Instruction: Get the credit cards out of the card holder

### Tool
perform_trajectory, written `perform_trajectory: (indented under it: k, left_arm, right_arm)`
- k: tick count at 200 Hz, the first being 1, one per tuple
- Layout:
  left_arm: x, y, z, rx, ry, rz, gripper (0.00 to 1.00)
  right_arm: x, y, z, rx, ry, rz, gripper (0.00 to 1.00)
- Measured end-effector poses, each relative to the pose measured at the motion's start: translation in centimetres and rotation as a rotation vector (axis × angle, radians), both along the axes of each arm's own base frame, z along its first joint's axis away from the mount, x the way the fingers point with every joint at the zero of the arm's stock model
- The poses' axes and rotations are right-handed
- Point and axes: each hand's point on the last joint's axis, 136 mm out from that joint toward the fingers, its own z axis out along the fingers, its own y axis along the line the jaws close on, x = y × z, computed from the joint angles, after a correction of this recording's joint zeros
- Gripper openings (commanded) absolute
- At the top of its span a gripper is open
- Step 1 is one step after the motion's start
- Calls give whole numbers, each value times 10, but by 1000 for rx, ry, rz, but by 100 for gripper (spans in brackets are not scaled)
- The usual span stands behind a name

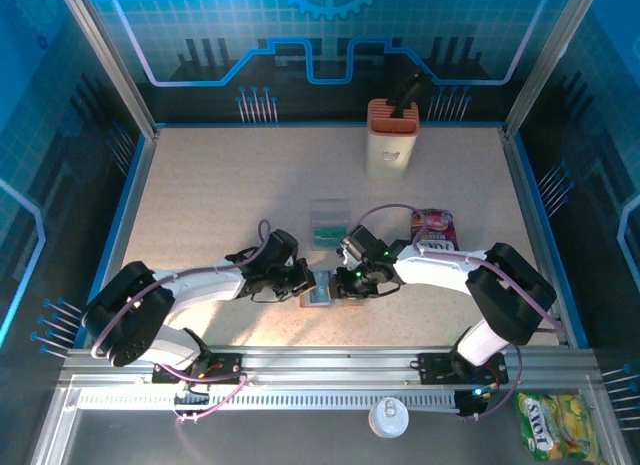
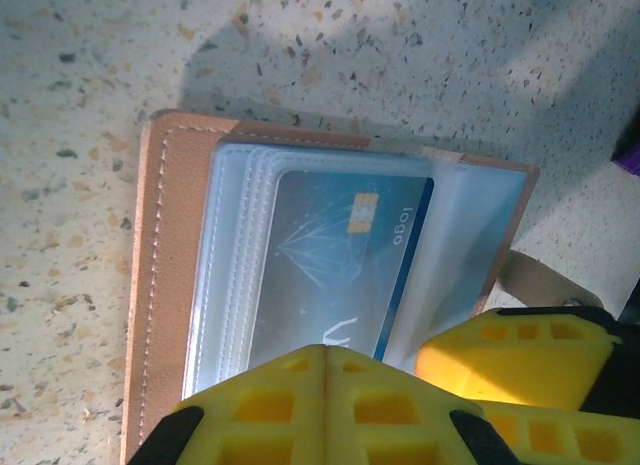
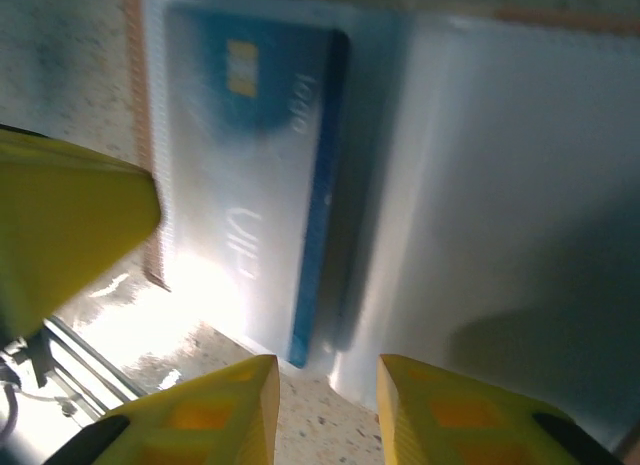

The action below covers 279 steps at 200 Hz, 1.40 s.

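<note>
— How far along is it?
— Partway, I'd judge. A clear plastic box with something teal in it stands on the speckled table, toward its middle, apart from the flat brown leather-like card holder.
— And the holder?
— Open, close to the table's near edge, about midway along it. One blue credit card with a gold chip sits inside a clear sleeve.
— The tools?
— The left tool has its fingers pressed together at the holder's near side, most likely gripping its thin edge. The right tool has its fingers apart at the sleeve's edge.
— What's left?
— That card at least. Whether others hide behind it, I cannot tell.
</note>
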Motion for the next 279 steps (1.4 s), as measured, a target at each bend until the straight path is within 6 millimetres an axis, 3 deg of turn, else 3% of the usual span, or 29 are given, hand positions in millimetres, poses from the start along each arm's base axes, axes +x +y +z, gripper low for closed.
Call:
perform_trajectory:
  k: [41, 125, 279]
  left_arm:
    - [-1, 3, -6, 30, 7, -7, 4]
    - [-3, 9, -12, 64, 12, -11, 4]
    - [-3, 9, -12, 65, 13, -10, 4]
  right_arm:
    - [16, 15, 13, 64, -20, -6, 33]
    - [31, 27, 10, 125, 7, -23, 32]
    - [24, 21, -5, 106, 36, -27, 32]
